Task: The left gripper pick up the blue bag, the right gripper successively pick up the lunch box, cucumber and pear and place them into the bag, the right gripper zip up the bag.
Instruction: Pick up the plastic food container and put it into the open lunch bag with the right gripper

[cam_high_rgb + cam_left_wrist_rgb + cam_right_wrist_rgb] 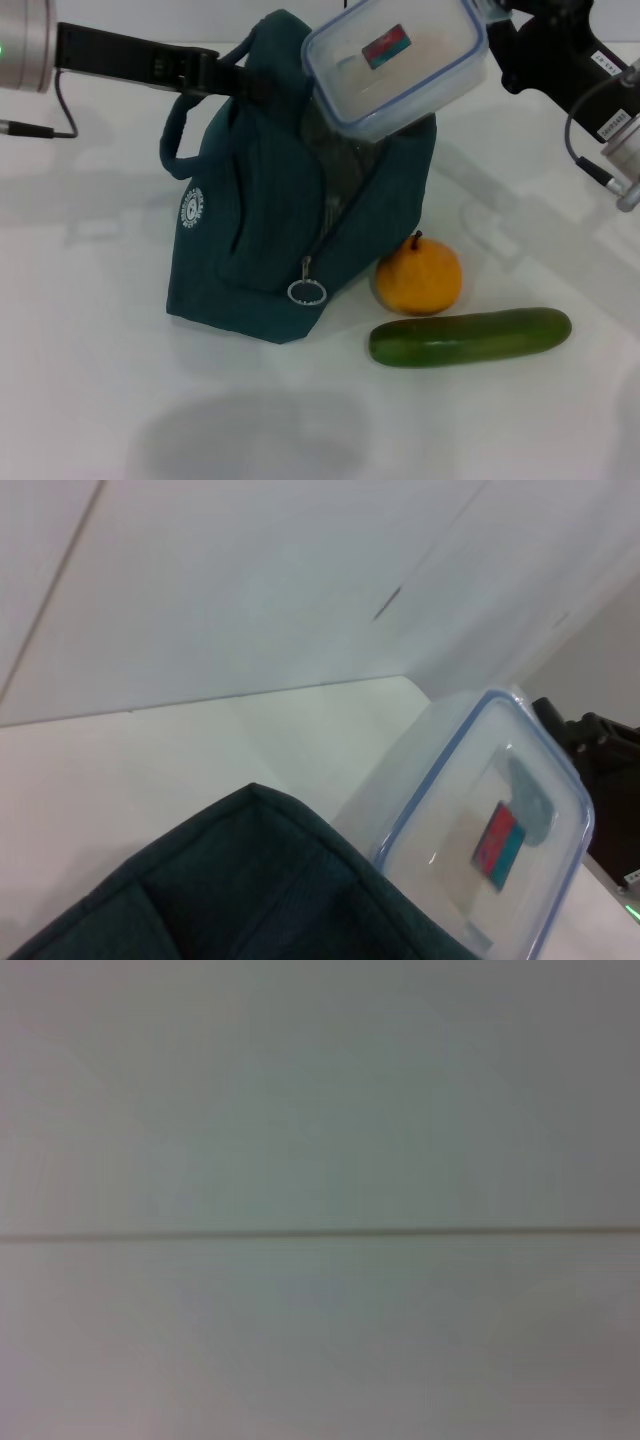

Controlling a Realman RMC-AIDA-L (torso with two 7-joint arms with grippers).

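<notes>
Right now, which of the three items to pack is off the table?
The lunch box, held by the right gripper above the blue bag. The pear and cucumber lie on the table.

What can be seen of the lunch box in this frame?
The lunch box is a clear rectangular plastic container with rounded corners and a blue-rimmed translucent lid bearing a small red-and-teal label. It looks empty. It is tilted, lid toward the camera, with its lower end at the open top of the blue bag. The right end effector grips its far corner.
</notes>
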